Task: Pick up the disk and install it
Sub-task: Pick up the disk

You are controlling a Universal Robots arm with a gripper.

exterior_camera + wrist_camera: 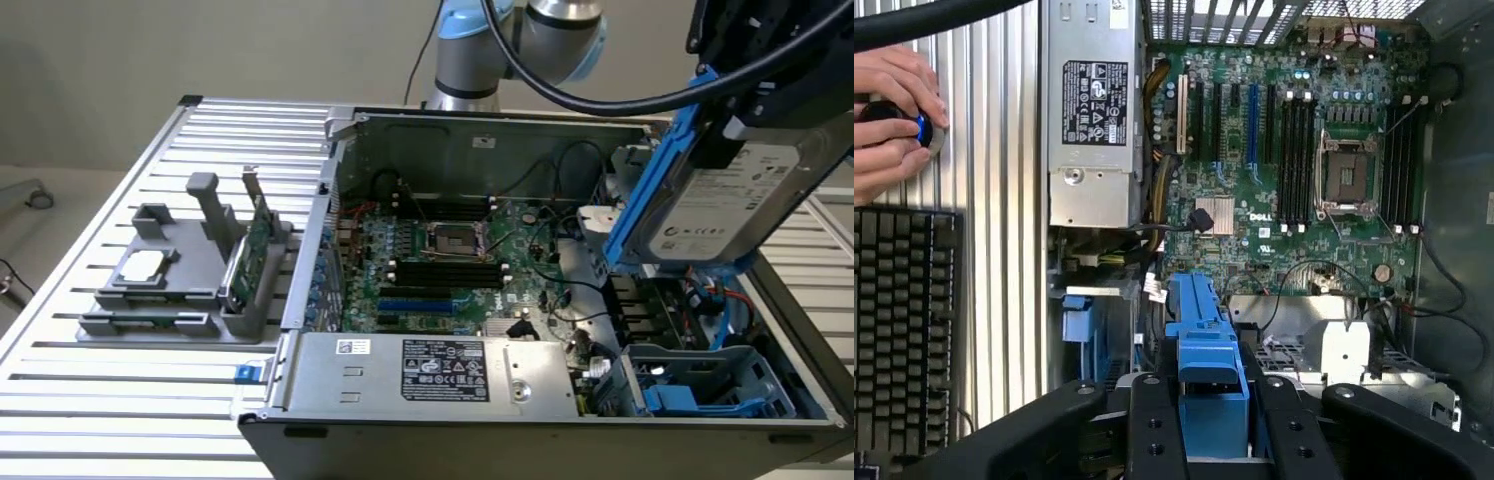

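Observation:
The disk [727,205], silver-grey with a white printed label and blue side rails, hangs tilted on edge above the exterior view's right end of the open computer case [481,140]. My gripper [737,125] is shut on its upper part. Below it sits the blue drive cage [707,380] in the case's near right corner; the disk is clear of it. In the wrist view my gripper [1209,425] has its black fingers [1154,430] clamped on either side of the disk's blue rail [1204,340], with the motherboard [1284,150] beyond.
A grey fixture [174,300] on the slatted table at the exterior view's left holds a small silver chip [144,265] and an upright green card [254,250]. The power supply [441,372] fills the case's near left part. A person's hands [894,110] and a keyboard [904,320] lie beside the case.

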